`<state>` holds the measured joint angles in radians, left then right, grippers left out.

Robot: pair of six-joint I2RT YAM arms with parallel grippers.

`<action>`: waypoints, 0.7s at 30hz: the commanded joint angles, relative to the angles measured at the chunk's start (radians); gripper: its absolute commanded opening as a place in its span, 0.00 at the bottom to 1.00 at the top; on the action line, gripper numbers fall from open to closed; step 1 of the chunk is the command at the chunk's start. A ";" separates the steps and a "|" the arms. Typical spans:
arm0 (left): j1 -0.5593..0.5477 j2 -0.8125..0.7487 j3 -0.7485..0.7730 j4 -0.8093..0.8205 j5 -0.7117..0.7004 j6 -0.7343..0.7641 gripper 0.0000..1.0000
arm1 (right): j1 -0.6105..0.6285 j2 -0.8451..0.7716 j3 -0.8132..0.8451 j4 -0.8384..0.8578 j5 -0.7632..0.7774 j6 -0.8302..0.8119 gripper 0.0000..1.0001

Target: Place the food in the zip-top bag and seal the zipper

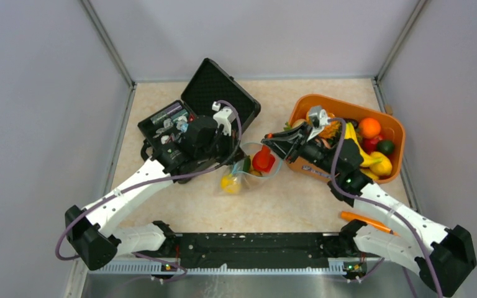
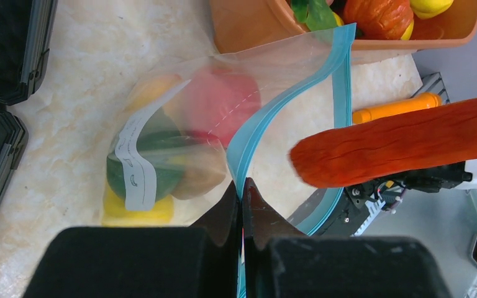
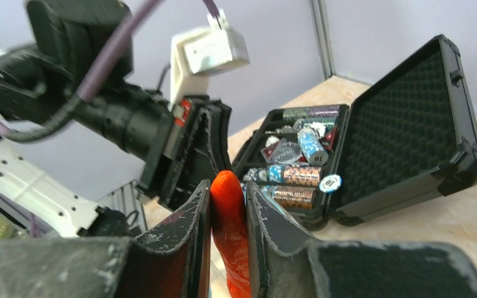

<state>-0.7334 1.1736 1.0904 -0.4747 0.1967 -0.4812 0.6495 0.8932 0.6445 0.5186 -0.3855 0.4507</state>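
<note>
The clear zip-top bag (image 2: 180,124) lies on the table and holds red (image 2: 220,99), green (image 2: 146,164) and yellow (image 2: 138,212) toy food. It also shows in the top view (image 1: 248,167). My left gripper (image 2: 243,189) is shut on the teal zipper (image 2: 298,96) and holds the mouth edge up. My right gripper (image 3: 227,195) is shut on an orange-red carrot-shaped toy (image 3: 228,211). In the left wrist view that toy (image 2: 404,146) hangs with its tip at the bag's open mouth. In the top view the two grippers, left (image 1: 236,154) and right (image 1: 271,141), face each other over the bag.
An orange basket (image 1: 341,104) with several toy fruits stands at the right, beneath the right arm. An open black case (image 1: 220,87) of small wrapped items stands at the back left. An orange stick (image 1: 366,221) lies on the table by the right arm's base.
</note>
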 commanded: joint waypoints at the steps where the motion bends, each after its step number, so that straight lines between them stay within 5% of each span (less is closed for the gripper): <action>1: 0.005 -0.008 0.052 0.018 -0.011 -0.023 0.00 | 0.057 0.044 -0.036 0.148 0.069 -0.124 0.00; 21: 0.005 -0.024 0.020 0.100 -0.045 -0.081 0.00 | 0.101 0.145 -0.049 0.190 0.084 -0.080 0.01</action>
<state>-0.7334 1.1740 1.0996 -0.4641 0.1761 -0.5270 0.7254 1.0168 0.5911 0.6033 -0.2928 0.3351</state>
